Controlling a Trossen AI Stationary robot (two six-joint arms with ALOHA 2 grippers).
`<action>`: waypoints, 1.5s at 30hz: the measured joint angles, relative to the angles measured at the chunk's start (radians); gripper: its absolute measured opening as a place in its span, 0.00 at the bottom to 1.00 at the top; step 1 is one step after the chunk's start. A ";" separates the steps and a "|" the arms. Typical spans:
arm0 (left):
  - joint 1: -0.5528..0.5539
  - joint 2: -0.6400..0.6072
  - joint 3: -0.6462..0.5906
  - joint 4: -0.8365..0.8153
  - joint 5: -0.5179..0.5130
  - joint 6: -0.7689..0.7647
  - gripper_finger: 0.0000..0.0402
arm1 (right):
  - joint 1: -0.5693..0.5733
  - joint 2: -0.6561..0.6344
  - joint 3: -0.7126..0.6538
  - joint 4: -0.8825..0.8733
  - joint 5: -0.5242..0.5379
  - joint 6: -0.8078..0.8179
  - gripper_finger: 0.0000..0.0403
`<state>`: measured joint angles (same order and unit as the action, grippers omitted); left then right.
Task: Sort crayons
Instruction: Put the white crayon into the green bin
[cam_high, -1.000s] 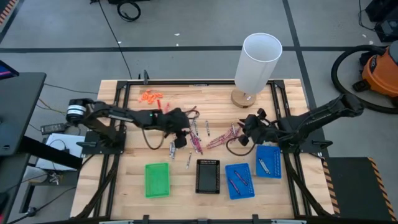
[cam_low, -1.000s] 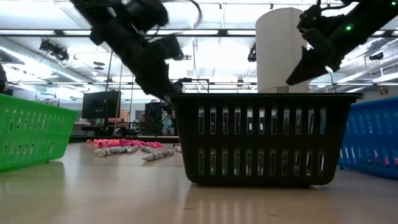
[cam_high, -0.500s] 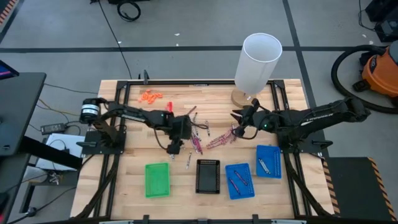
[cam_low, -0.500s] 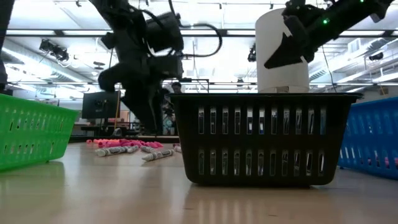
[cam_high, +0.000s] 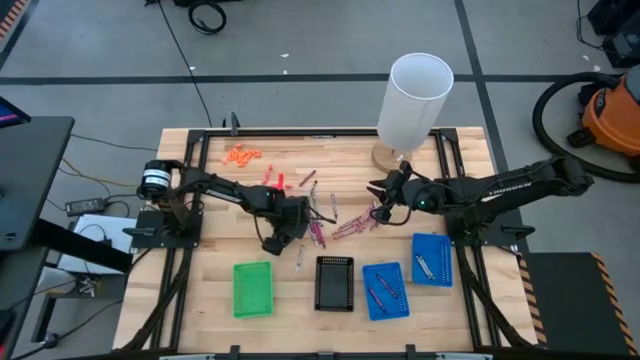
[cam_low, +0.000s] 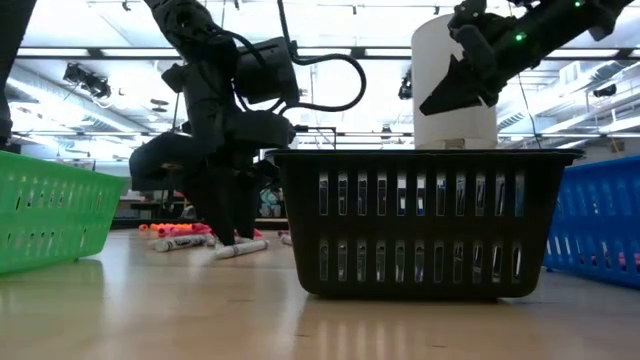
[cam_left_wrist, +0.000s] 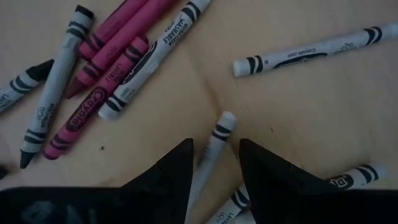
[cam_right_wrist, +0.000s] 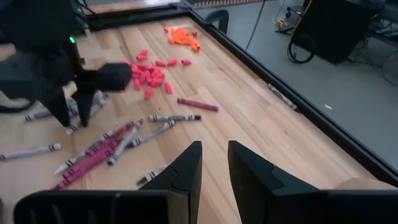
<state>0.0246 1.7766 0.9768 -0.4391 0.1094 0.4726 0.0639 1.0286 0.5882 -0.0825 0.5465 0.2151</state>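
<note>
Grey-wrapped crayon (cam_left_wrist: 210, 152) lies on the wooden bench (cam_high: 200, 285) between the fingers of my left hand (cam_left_wrist: 214, 163), which stand spread on either side of it, not yet pinching. In the low view that hand (cam_low: 228, 238) has its tips down at the bench, at the edge of the crayons (cam_high: 322, 215) scattered mid-bench. A second ago it hung higher and tilted; now it has dropped straight onto the pile and reached further toward the trays. My right hand (cam_high: 376, 192) hovers above the far side of the same scatter, fingers (cam_right_wrist: 186, 171) a little apart and holding nothing; it was already above the scatter a second ago. Only the left wrist view shows the crayon between my fingers; the high view alone shows crayons already lying in the two blue trays, while the green tray (cam_high: 252, 289) and black tray (cam_high: 334, 283) sit beside them.
</note>
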 joint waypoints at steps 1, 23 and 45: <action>0.000 0.003 0.001 -0.002 -0.001 0.012 0.35 | 0.000 0.000 -0.001 0.001 0.000 -0.001 0.22; 0.000 0.008 -0.002 -0.006 -0.006 0.094 0.05 | -0.001 -0.001 -0.001 0.000 0.000 0.000 0.22; -0.218 -0.277 -0.002 -0.071 -0.250 -0.192 0.03 | -0.025 -0.001 -0.001 0.031 0.008 -0.041 0.22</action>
<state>-0.1935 1.4999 0.9749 -0.5102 -0.1403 0.2806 0.0386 1.0275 0.5875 -0.0515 0.5541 0.1741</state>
